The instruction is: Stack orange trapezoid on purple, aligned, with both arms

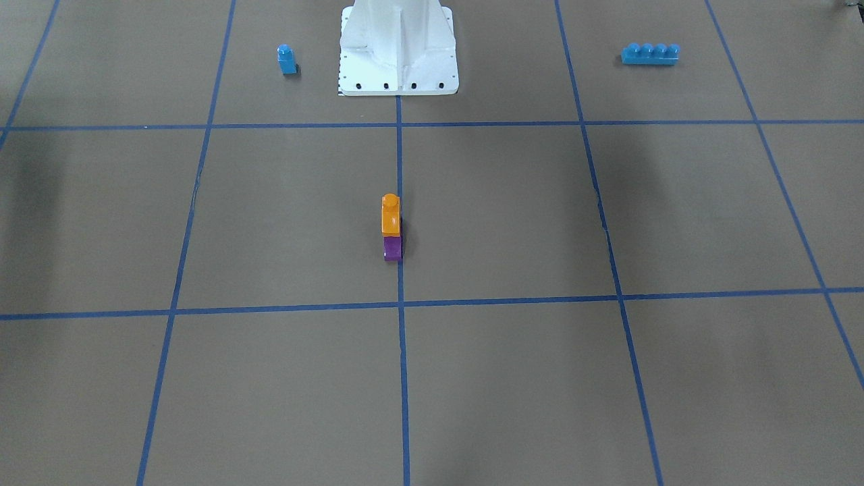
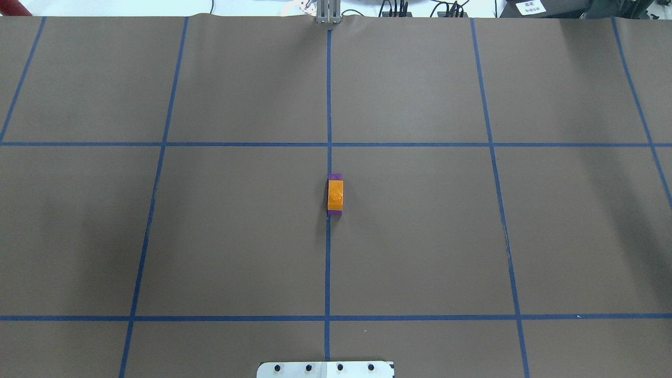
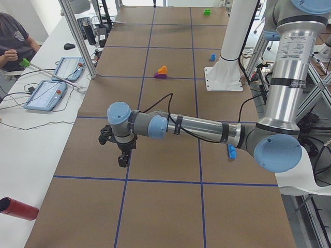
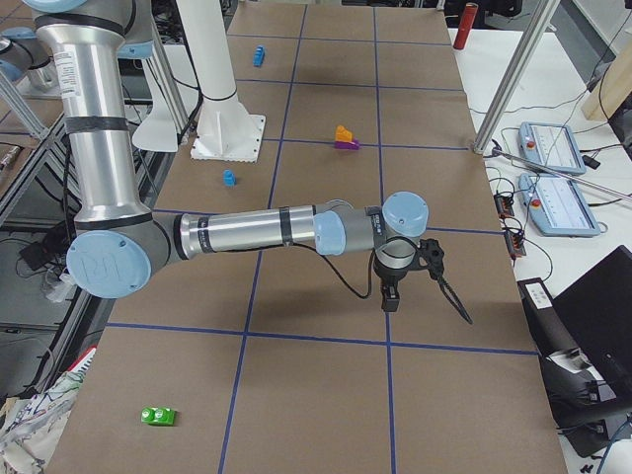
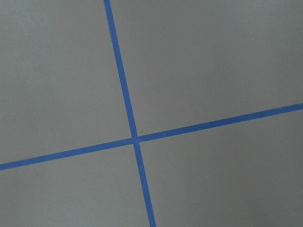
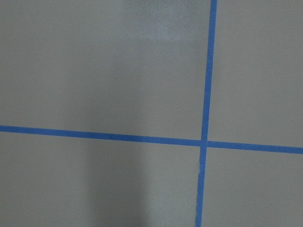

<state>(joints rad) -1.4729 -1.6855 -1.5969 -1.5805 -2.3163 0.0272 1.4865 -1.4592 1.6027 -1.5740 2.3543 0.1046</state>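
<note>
As the orange trapezoid (image 1: 390, 214) sits on the purple (image 1: 392, 248) mid-table (image 1: 540, 223), seemingly lined up, we judge the stack done, with left gripper (image 3: 122, 161) and right gripper (image 4: 390, 302) hanging well away, wide or narrow we cannot tell.

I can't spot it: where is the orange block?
In the overhead view the orange block sits on the purple block at the table's centre, at the middle tape line, straight ahead of the pedestal.
</note>
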